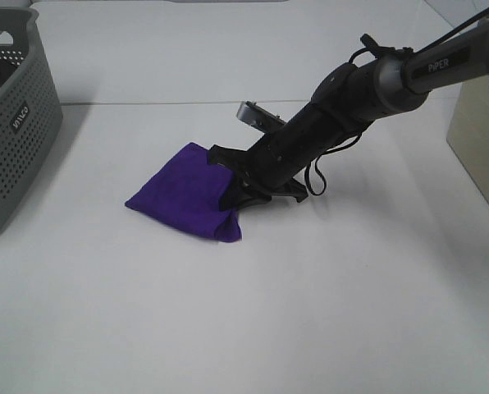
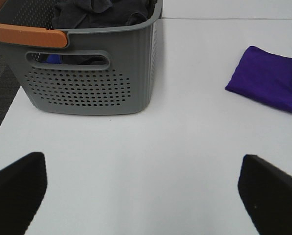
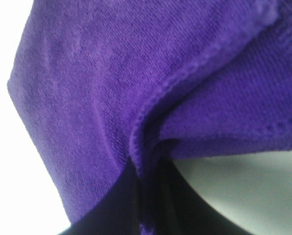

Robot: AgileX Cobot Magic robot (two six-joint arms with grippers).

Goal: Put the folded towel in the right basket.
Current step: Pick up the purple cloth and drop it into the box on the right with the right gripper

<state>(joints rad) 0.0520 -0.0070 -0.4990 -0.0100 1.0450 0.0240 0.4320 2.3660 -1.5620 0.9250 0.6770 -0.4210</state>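
Observation:
The folded purple towel (image 1: 179, 193) lies on the white table near the middle. My right gripper (image 1: 235, 194) reaches down from the right and is shut on the towel's right edge, which bunches up between the black fingers. In the right wrist view the towel (image 3: 136, 73) fills the frame and its fold is pinched at the gripper (image 3: 147, 205). My left gripper (image 2: 146, 193) is open and empty above the table, with the towel (image 2: 271, 78) far off to one side. A beige object (image 1: 479, 139), perhaps the right basket, shows at the right edge.
A grey perforated basket (image 1: 19, 123) stands at the table's left edge. In the left wrist view it (image 2: 87, 83) has an orange handle and holds dark cloths. A small silver part (image 1: 257, 115) shows behind the right arm.

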